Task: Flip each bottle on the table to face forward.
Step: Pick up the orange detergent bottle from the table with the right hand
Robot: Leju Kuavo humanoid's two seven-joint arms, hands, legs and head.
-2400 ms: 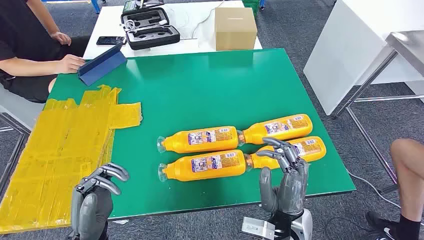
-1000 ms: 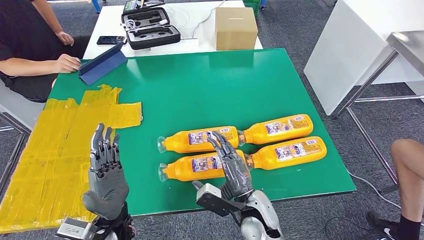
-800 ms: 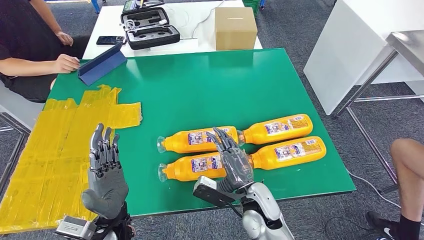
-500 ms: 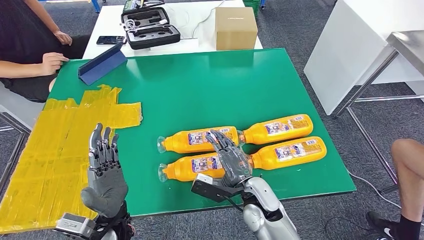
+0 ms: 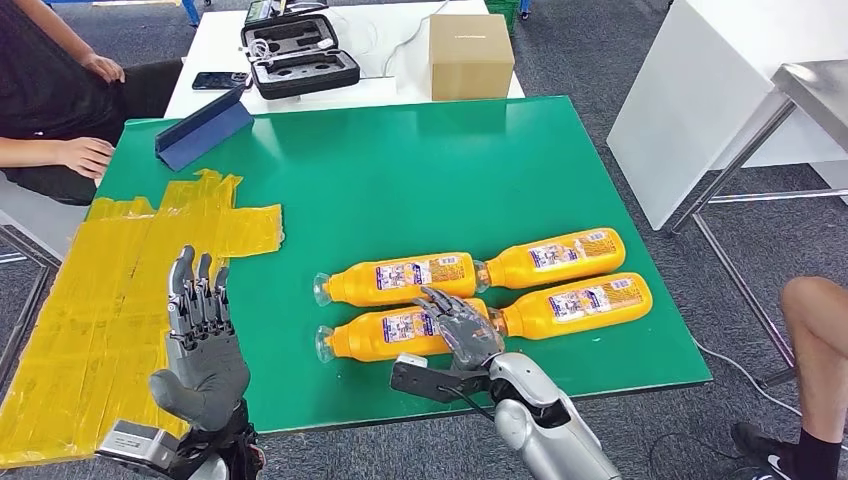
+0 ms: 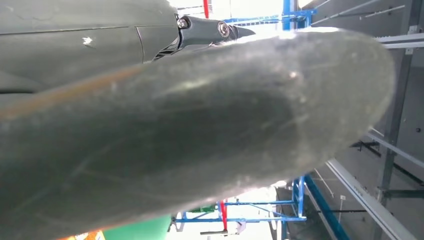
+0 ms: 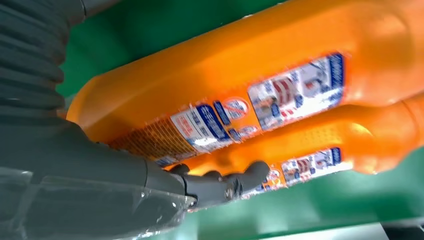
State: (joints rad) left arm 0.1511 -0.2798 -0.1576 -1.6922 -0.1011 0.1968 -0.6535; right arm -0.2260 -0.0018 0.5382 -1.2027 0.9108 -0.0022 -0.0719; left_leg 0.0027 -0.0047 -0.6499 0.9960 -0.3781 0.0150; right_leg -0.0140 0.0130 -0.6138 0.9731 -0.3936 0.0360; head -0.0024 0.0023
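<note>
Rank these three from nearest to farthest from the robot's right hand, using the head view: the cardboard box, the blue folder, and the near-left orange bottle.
1. Near-left orange bottle: the right hand lies on its base end.
2. Cardboard box: on the white table beyond, slightly nearer than the folder.
3. Blue folder: far-left part of the green table.

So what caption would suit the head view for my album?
Right hand rests on the near-left orange bottle among four lying on the green table; left hand raised, open.
</note>
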